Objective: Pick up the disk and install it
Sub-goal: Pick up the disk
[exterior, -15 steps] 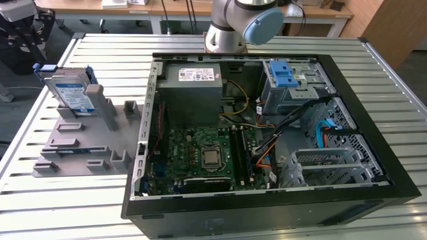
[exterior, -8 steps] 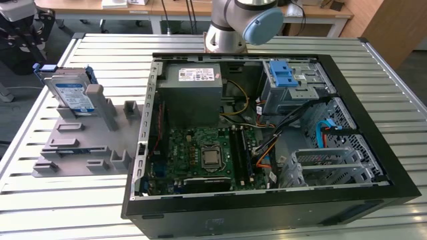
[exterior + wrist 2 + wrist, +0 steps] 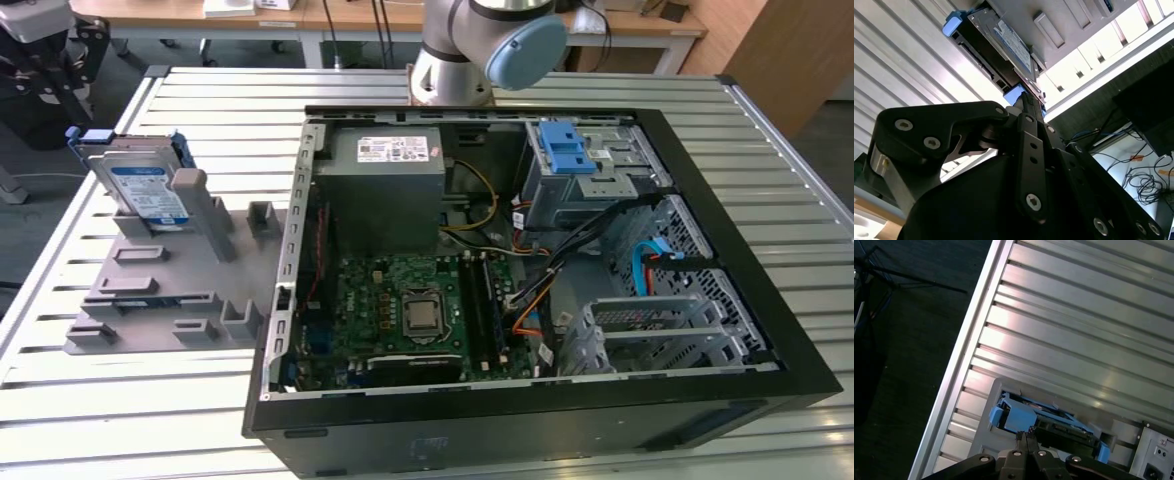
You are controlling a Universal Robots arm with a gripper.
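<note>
On the grey holder (image 3: 147,300), the disk (image 3: 138,180) stands on edge, white-and-blue label (image 3: 150,200) showing.

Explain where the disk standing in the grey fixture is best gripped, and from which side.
Grip the disk across its two flat faces near the top edge, coming from above. It stands on edge in the grey fixture, base seated and a post against its labelled face, so the top, framed by the blue bracket, looks freest.
</note>
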